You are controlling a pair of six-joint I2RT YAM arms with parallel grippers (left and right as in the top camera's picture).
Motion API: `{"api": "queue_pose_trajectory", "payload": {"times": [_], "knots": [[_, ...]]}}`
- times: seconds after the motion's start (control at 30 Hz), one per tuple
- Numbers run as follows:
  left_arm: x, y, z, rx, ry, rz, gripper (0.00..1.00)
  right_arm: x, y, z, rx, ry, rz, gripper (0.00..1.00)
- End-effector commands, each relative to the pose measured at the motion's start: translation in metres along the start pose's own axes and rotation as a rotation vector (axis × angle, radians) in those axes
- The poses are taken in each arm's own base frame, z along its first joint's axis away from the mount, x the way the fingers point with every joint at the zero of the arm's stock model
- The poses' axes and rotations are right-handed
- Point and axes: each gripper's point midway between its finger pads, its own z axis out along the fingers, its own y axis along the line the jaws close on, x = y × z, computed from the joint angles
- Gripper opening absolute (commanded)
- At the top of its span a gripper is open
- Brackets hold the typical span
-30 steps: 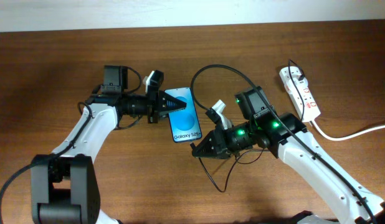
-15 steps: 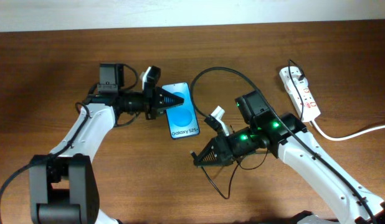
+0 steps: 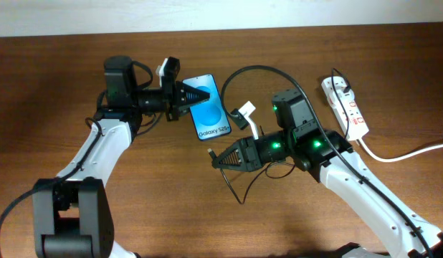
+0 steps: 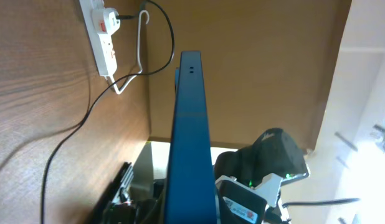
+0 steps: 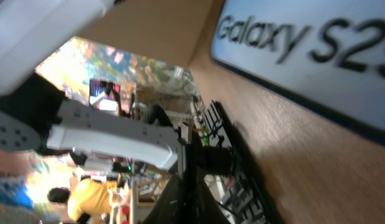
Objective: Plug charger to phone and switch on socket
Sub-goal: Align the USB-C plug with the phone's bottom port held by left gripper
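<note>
My left gripper (image 3: 193, 97) is shut on the upper end of the phone (image 3: 211, 111), whose blue screen faces up. In the left wrist view the phone (image 4: 189, 130) shows edge-on, rising from the jaws (image 4: 187, 211). My right gripper (image 3: 216, 160) is shut on the charger near its connector tip (image 3: 211, 151), just below the phone's lower end. The charger's black cable (image 3: 263, 69) runs beneath my right arm towards the socket (image 3: 345, 107) at the far right. The right wrist view shows the phone's screen text (image 5: 304, 50) close ahead of the jaws (image 5: 195, 193).
The socket's thick white cord (image 3: 408, 152) runs off the right edge. A slack loop of black cable (image 3: 239, 195) hangs below my right gripper. The socket (image 4: 104, 37) also shows in the left wrist view.
My left gripper has carried the phone up and forward. My right gripper has moved left and up with the charger tip, closer to the phone's lower end.
</note>
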Motion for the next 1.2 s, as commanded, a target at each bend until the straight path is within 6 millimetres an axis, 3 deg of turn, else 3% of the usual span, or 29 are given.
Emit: {"api": "queue_pose_trajectory", "payload": {"times": [0.0,0.37,0.8,1.17], "knots": [[0.0,-0.012,-0.001,0.013,0.009,-0.089,0.0,-0.004,-0.004,0.0,0.037,-0.027,0.075,0.04],[0.004,-0.019,-0.002,0.033,0.043,-0.028,0.0,-0.017,-0.003,-0.023,-0.01,-0.073,0.103,0.04],[0.008,-0.019,0.012,0.024,0.05,0.007,0.0,-0.016,0.0,-0.022,-0.027,-0.063,0.107,0.04],[0.008,-0.019,0.013,0.024,0.049,0.007,0.0,-0.019,0.002,-0.022,-0.031,-0.07,0.116,0.04]]}}
